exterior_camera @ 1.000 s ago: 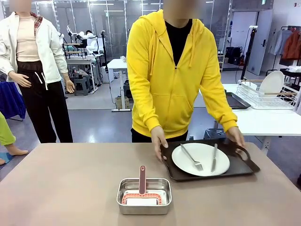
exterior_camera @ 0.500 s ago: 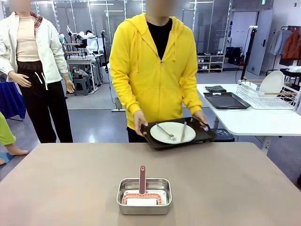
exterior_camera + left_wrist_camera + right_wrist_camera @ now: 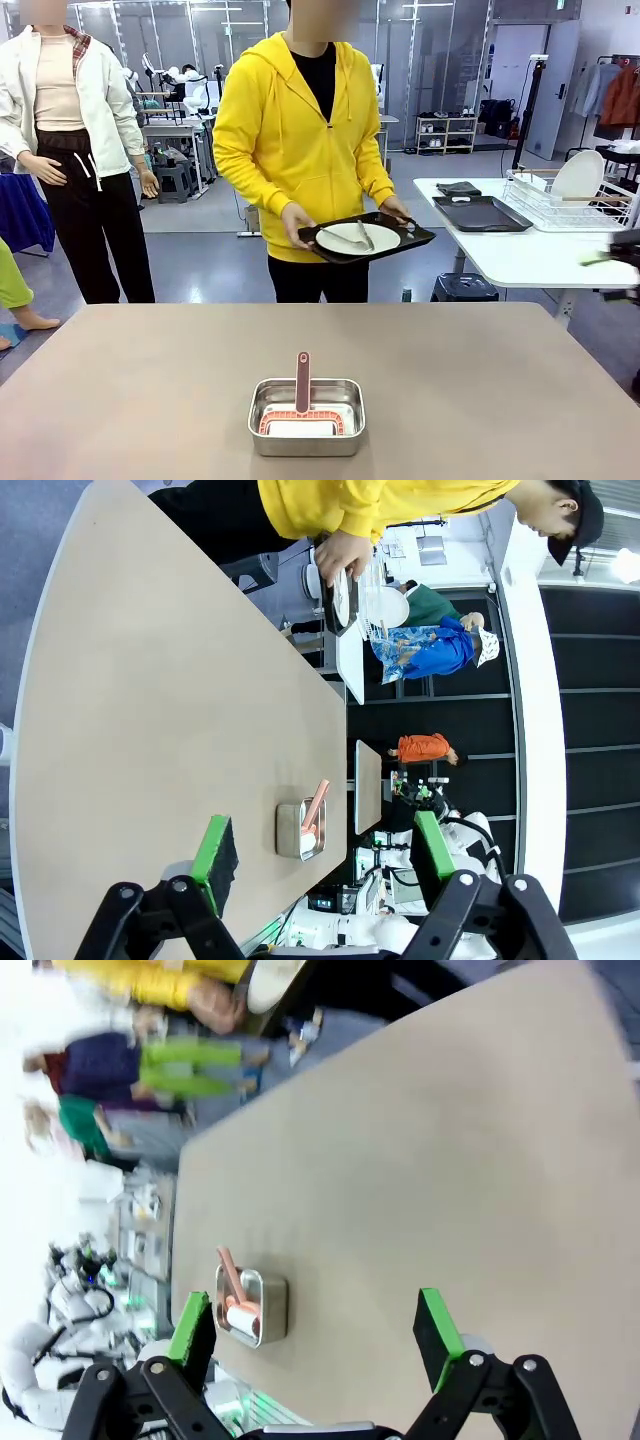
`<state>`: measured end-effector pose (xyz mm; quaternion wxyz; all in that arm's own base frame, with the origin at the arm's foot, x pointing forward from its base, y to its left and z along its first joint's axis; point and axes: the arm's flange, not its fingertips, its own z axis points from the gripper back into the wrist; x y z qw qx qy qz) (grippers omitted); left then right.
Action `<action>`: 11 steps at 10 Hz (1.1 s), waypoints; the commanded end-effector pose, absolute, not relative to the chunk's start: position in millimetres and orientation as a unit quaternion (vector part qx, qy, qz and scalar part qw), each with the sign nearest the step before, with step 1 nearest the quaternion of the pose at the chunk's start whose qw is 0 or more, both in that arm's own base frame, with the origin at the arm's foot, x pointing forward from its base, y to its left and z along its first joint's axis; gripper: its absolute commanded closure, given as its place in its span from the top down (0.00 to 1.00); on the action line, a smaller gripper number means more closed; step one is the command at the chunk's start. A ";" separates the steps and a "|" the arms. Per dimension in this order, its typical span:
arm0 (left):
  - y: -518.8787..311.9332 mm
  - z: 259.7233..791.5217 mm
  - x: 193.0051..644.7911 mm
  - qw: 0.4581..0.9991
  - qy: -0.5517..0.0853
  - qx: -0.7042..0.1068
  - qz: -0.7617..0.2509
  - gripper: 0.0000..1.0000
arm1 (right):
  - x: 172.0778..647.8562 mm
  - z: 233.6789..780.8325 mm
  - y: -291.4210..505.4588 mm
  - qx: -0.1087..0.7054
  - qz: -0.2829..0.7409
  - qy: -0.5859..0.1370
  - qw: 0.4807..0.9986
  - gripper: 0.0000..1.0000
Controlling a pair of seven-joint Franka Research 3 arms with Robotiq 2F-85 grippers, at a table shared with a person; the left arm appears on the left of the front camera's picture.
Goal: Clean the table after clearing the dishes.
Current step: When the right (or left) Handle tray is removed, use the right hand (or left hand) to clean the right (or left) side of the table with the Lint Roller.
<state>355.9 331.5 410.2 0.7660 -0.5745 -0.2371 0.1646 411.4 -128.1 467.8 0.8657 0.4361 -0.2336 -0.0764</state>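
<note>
The taupe table (image 3: pixel 150 400) bears no dishes. Beyond its far edge a person in a yellow hoodie holds a dark tray (image 3: pixel 412 240) in both hands at waist height. On the tray lies a white plate (image 3: pixel 340 240) with a fork and a knife. The plate (image 3: pixel 345 590) also appears in the left wrist view and at the top of the right wrist view (image 3: pixel 272 980). My left gripper (image 3: pixel 323 848) hangs open above the table (image 3: pixel 150 730), holding nothing. My right gripper (image 3: pixel 312 1325) is open over the table (image 3: pixel 450 1160); in the front view it is a blur (image 3: pixel 612 257) at the right edge.
A steel pan (image 3: pixel 306 415) with a pink-handled tool inside stands near the table's front middle, also seen as the pan (image 3: pixel 300 830) and the pan (image 3: pixel 250 1308). Behind on the right, a white side table (image 3: pixel 540 262) carries a wire rack (image 3: pixel 570 205) and a dark tray (image 3: pixel 482 213).
The person has lifted the tray with the plate off the table's far right and stepped back with it. A blurred gripper has come in at the front view's right edge.
</note>
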 end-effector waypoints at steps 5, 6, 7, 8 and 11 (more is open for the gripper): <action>332.5 412.1 354.7 0.757 -0.244 -0.583 0.165 0.89 | 485.9 509.2 52.6 0.300 0.166 -0.167 0.924 1.00; 332.5 412.1 354.7 0.757 -0.244 -0.583 0.165 0.89 | 496.8 509.5 91.3 0.278 0.215 -0.150 0.924 1.00; 332.5 412.1 354.7 0.757 -0.244 -0.583 0.165 0.89 | 506.1 507.8 124.5 0.262 0.264 -0.130 0.919 1.00; 332.5 412.1 354.7 0.757 -0.244 -0.583 0.165 0.89 | 516.4 502.3 155.2 0.245 0.304 -0.107 0.914 1.00; 332.5 412.1 354.7 0.757 -0.244 -0.583 0.165 0.89 | 539.5 473.1 224.0 0.214 0.398 -0.040 0.891 1.00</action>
